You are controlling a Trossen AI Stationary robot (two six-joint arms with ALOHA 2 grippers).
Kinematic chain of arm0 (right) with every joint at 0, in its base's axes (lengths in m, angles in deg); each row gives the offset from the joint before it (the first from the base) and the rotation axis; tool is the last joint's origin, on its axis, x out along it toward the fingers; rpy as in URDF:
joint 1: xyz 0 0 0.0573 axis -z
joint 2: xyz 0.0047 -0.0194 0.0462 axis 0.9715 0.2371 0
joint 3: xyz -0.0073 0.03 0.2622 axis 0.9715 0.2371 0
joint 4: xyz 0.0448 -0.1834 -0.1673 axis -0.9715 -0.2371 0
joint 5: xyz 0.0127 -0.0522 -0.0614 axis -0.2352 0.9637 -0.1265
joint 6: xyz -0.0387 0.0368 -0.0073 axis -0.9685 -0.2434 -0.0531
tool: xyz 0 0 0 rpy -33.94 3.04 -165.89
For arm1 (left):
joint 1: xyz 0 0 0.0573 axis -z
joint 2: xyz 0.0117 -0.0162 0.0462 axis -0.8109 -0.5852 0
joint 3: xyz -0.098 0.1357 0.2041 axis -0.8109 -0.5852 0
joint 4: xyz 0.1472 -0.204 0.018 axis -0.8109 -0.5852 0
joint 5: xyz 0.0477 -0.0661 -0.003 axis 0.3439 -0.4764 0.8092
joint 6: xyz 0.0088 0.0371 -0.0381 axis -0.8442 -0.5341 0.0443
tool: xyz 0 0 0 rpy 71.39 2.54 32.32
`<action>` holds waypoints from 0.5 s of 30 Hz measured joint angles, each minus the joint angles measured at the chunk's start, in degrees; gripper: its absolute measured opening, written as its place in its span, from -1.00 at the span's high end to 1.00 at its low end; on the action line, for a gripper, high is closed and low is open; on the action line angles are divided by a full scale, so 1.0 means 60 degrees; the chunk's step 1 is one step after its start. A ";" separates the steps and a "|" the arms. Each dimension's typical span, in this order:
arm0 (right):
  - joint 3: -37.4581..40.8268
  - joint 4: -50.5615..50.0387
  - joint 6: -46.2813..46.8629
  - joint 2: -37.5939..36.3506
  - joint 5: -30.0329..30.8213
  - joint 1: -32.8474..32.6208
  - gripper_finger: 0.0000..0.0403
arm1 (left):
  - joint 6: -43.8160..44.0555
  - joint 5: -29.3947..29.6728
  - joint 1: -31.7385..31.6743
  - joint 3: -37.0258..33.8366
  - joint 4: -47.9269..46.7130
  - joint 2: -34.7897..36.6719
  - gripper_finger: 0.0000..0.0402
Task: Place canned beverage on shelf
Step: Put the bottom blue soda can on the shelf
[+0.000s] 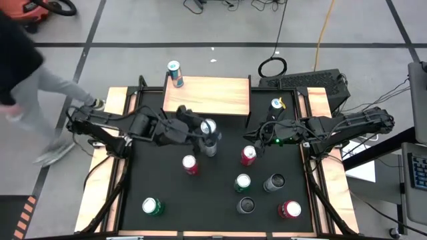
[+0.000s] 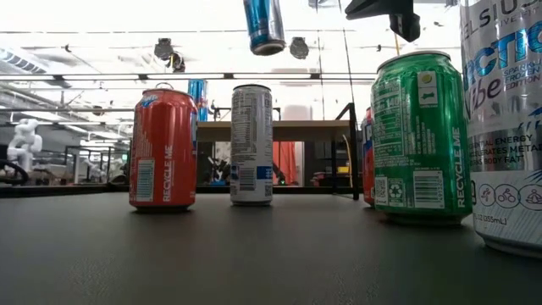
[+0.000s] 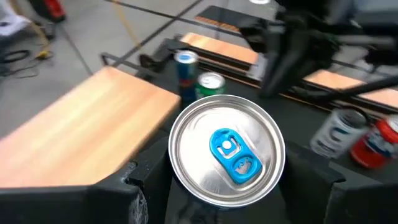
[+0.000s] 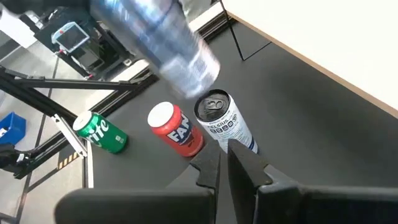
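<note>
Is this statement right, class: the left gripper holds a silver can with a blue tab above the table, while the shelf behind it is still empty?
Not quite. The left gripper does hold the silver can clear of the table, but the shelf is not empty: the high view shows one blue can already standing at its corner.

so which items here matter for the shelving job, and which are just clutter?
In play:
- left gripper, holding silver can above the table
- shelf
- blue can on the shelf

Lying about:
- red can, green can, other cans on the table
- right gripper, shut, idle
</note>
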 joint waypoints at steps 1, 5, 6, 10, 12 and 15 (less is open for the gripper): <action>0.0000 -0.0001 -0.0071 0.0000 0.0000 0.0000 0.93 | 0.0002 0.0103 -0.0087 0.0126 -0.0090 0.0000 -0.16; 0.0000 -0.0001 -0.0452 0.0000 0.0000 0.0000 0.93 | 0.0390 0.0499 -0.0432 0.0750 -0.1032 0.0000 -0.16; 0.0000 -0.0001 -0.0540 0.0000 0.0000 0.0000 0.93 | 0.0549 0.0600 -0.0526 0.0889 -0.1300 0.0000 -0.16; 0.0000 -0.0001 -0.0953 0.0000 0.0000 0.0000 0.93 | 0.1453 0.0937 -0.0910 0.1471 -0.2527 0.0000 -0.16; 0.0000 -0.0001 -0.1157 0.0000 0.0000 0.0000 0.93 | 0.1775 0.1039 -0.1104 0.1715 -0.3065 0.0000 -0.16; 0.0000 0.0007 -0.1518 0.0000 0.0000 0.0004 0.93 | 0.2198 0.1088 -0.1425 0.1973 -0.3695 0.0000 -0.16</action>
